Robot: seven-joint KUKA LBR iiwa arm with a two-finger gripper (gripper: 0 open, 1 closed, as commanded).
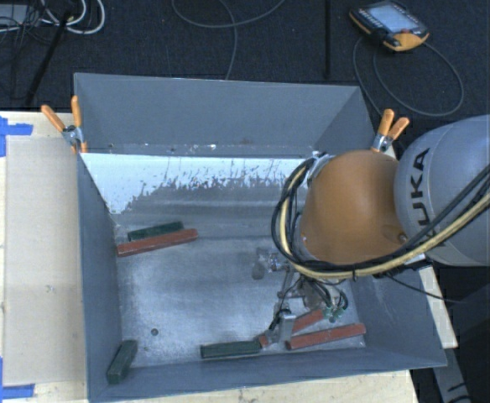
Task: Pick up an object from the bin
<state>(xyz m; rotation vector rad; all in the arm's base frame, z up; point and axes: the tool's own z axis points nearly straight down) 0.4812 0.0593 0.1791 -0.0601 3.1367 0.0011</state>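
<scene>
Camera view: the gripper (pixel 289 316) sits low in the bin's (pixel 228 116) lower right corner, right at the reddish bars (pixel 329 336), with a dark green bar (pixel 230 351) just beside. Packed that tight, it might shove one away or snag two. The arm reaches steeply down from the right. I cannot tell whether the gripper is open or has hold of anything.

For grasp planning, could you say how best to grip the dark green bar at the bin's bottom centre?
Probably its middle, from straight above, closing across its narrow width: the dark green bar lies flat and long, and its right end sits near a reddish bar.
</scene>
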